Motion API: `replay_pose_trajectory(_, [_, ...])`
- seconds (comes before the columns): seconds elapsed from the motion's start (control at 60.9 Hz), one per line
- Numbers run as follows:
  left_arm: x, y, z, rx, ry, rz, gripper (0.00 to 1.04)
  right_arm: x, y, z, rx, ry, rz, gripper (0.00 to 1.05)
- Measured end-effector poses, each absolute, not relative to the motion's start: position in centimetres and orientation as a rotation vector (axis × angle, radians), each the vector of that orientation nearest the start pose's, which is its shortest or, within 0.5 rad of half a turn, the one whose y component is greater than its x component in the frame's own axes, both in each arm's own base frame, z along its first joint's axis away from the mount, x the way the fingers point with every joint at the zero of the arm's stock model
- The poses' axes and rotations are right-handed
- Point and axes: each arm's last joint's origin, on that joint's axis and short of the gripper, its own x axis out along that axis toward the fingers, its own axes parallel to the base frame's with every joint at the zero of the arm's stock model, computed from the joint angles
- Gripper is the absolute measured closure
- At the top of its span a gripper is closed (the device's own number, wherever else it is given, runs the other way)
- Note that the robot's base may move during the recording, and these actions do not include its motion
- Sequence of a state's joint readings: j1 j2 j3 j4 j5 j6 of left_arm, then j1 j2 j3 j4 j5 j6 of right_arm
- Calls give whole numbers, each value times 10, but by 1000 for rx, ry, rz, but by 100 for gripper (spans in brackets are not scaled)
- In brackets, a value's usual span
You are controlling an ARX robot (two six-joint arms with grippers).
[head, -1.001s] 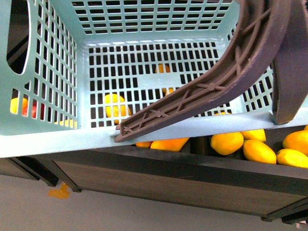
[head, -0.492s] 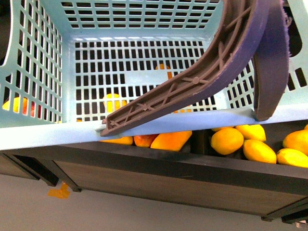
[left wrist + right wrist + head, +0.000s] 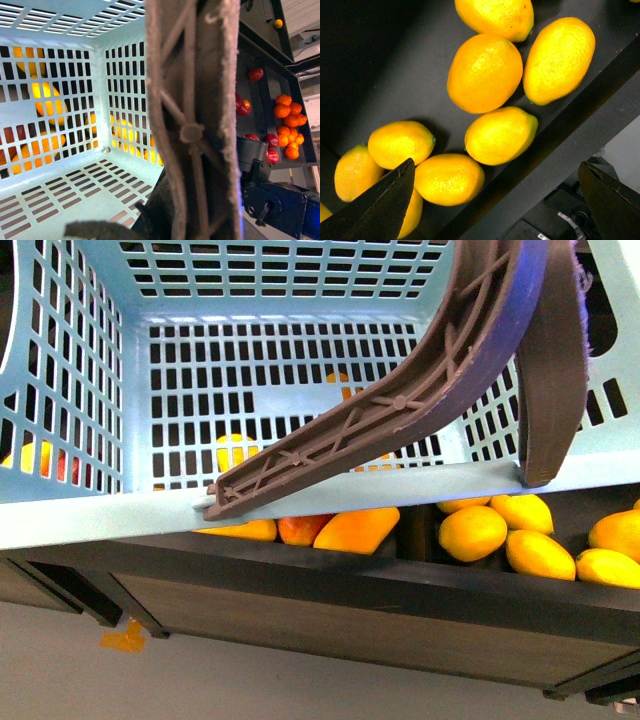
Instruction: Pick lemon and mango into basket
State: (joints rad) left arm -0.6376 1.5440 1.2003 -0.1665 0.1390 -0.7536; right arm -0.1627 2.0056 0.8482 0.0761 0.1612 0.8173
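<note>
The basket (image 3: 90, 518) hangs right up against the front camera, tipped, with its brown handle (image 3: 400, 410) swung across the opening. Nothing lies inside it yet; the yellow showing through the slots is fruit behind it.

In the left wrist view the handle runs down the middle of the frame. The left gripper's fingers don't show clearly, so I can't tell how it grips.

Over to the right wrist view: the right gripper (image 3: 496, 165) is spread wide with nothing in it, hovering over a cluster of yellow fruit on the dark bench (image 3: 330, 590). 1 lemon (image 3: 500, 136) sits close to the middle of that gap, with neighbours touching or just beside it.

I'd expect it to be light and firm, but smooth-skinned and rounded, so it could squirt out of a poor pinch. The best hold looks to be across its short waist, with the fingers slipped down clear of the neighbours.

The mango (image 3: 355, 530) lies in the next compartment, just beside a reddish fruit (image 3: 300, 530) and partly tucked under the basket's rim. It's longer and likely heavier, so take it across the middle too.
</note>
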Motion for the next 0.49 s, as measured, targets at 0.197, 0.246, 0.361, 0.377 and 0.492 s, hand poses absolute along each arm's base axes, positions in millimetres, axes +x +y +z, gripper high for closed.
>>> replay_pose_trajectory(0.197, [277, -210, 294, -571, 761, -526, 100, 341, -65, 41, 735, 917, -775, 9])
replay_pose_trajectory(0.246, [277, -210, 294, -570, 760, -524, 100, 344, -65, 37, 733, 926, -781, 9])
replay_pose_trajectory(0.361, [277, -210, 294, -570, 759, -523, 100, 356, -64, 30, 729, 939, -789, 9])
replay_pose_trajectory(0.377, [277, -210, 294, -570, 759, -523, 100, 357, -64, 29, 729, 940, -789, 9])
replay_pose_trajectory(0.492, [277, -210, 294, -570, 760, -525, 100, 371, -63, 27, 743, 936, -794, 9])
